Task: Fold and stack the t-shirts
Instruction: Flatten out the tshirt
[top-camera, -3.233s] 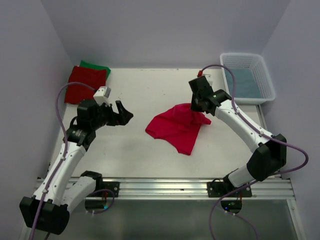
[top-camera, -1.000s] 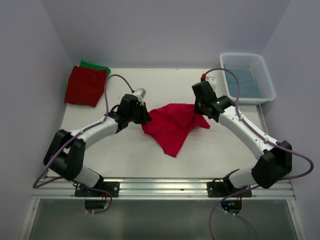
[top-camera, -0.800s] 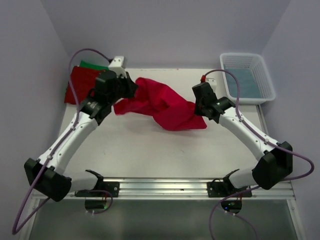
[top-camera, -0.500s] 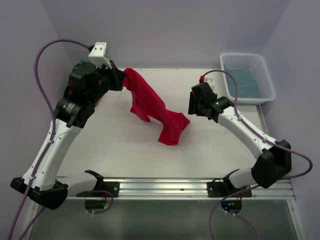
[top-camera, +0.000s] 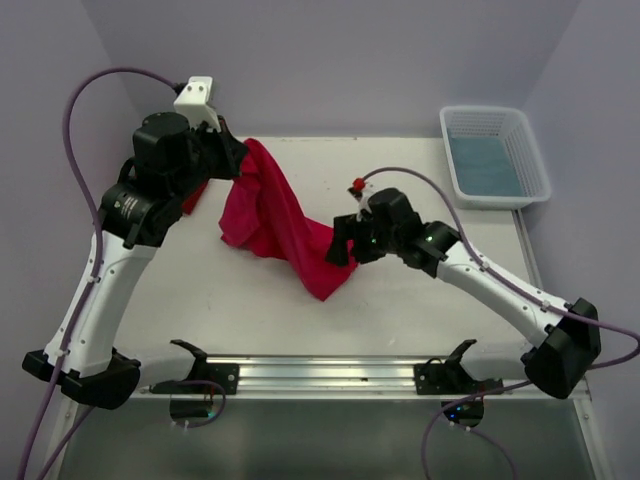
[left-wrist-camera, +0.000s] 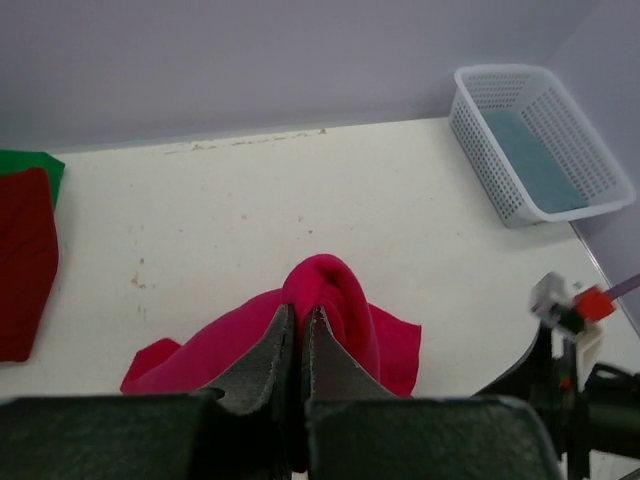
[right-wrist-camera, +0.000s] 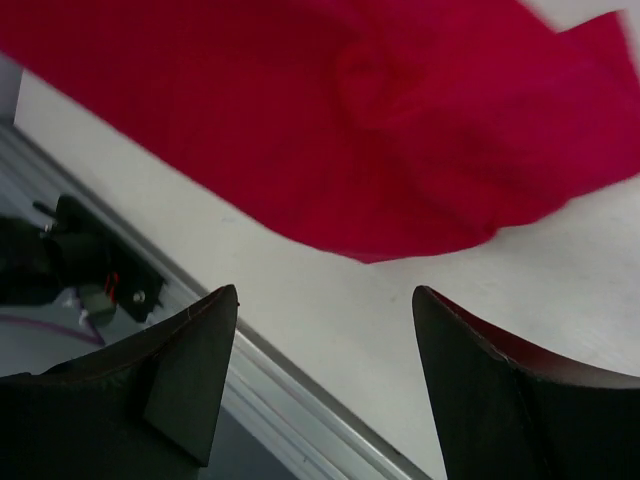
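Left tool (left-wrist-camera: 300, 322) pinches one pink t-shirt (top-camera: 275, 215); two t-shirts (left-wrist-camera: 22, 262) apparently stacked.

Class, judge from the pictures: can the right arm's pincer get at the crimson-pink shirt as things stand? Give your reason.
Probably yes: the right pincer stands open close beside the lower end of the crimson-pink shirt, and nothing appears to lie between them.

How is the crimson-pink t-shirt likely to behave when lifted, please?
Probably floppy: pinched in the left gripper, the crimson-pink t-shirt drapes in folds down to the table. Likely light, since that narrow pinch alone holds it up.
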